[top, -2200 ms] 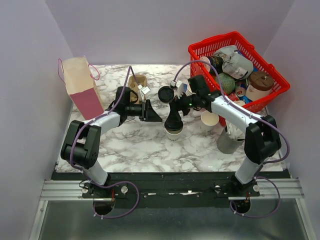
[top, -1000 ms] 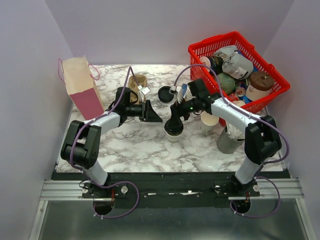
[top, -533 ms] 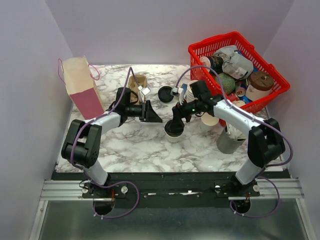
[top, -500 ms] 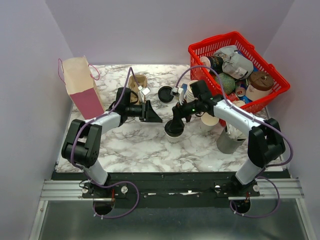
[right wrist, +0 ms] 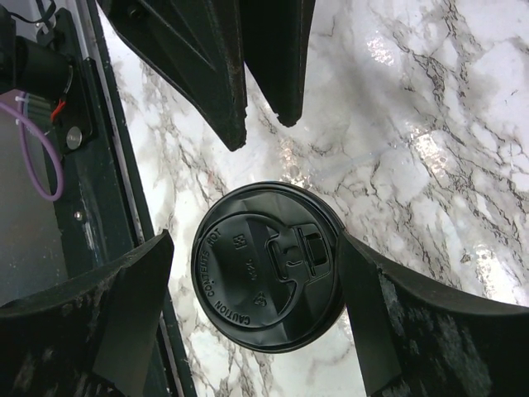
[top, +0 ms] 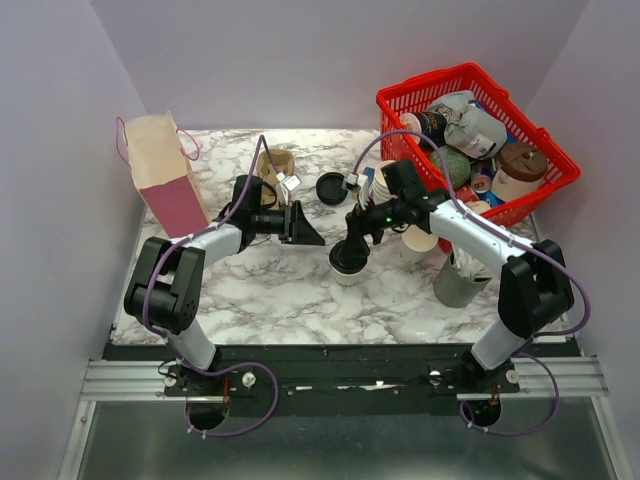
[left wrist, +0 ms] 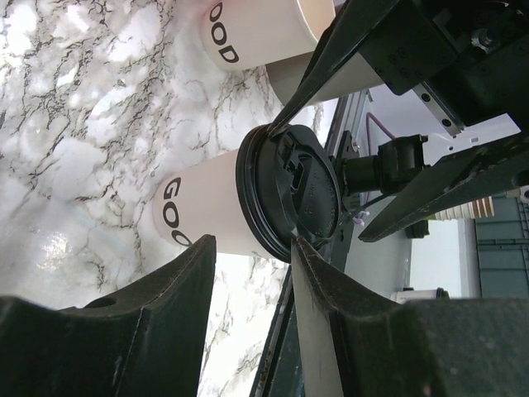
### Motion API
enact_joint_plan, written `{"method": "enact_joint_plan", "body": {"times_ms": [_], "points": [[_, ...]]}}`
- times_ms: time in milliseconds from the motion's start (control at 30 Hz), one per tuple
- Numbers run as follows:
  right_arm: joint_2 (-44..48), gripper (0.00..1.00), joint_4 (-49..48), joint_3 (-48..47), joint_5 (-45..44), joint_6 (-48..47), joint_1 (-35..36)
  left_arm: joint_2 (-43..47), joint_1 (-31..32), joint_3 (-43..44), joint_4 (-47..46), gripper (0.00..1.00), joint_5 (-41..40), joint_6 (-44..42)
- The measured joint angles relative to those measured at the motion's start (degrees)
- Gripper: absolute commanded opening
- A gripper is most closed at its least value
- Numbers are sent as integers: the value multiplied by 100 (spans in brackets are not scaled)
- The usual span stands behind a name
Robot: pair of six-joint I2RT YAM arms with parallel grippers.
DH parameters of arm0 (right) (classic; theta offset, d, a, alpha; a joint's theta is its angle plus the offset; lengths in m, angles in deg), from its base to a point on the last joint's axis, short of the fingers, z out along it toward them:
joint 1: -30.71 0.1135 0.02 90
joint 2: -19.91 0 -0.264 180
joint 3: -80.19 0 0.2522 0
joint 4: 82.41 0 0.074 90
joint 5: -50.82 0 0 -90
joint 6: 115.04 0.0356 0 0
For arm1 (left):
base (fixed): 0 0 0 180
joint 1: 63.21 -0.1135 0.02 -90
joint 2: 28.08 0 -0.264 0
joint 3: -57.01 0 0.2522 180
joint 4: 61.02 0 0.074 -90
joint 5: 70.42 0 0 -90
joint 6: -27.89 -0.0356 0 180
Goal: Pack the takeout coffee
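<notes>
The takeout coffee (top: 347, 260), a white paper cup printed "GOOD" with a black lid (right wrist: 266, 266), stands upright mid-table. My right gripper (top: 350, 240) hangs over it from above, open. In the right wrist view its fingers (right wrist: 99, 322) straddle the lid: the right one is at the rim and the left one leaves a small gap. My left gripper (top: 312, 232) points at the cup from the left, a short way off, part open with nothing between its fingers (left wrist: 165, 314). In the left wrist view the cup's side (left wrist: 207, 215) is just beyond them.
A kraft and pink paper bag (top: 160, 170) stands at the back left. A brown cup carrier (top: 275, 165) and a loose black lid (top: 330, 187) lie behind the grippers. A lidless white cup (top: 420, 240), a grey cup (top: 458, 282) and a full red basket (top: 520, 195) are on the right.
The right arm has shifted only slightly over the lidded cup. The left arm has stayed still.
</notes>
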Motion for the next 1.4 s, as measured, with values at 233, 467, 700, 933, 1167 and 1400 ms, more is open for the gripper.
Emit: {"method": "enact_joint_plan", "body": {"times_ms": [233,467,700,933,1167,1400], "points": [[44,88,22,72,37,0,0,-26,0,2,-20,50,0,7],[140,88,79,149,44,-2,0,-68,2,44,-76,50,0,50],[234,88,142,157,66,-81,0,-133,17,109,-144,50,0,90],[234,88,179,160,81,-103,0,-138,28,109,-162,50,0,109],[234,87,216,160,81,-105,0,-140,35,111,-162,50,0,116],[304,86,289,195,-87,-164,2,-186,39,111,-164,50,0,129]]}}
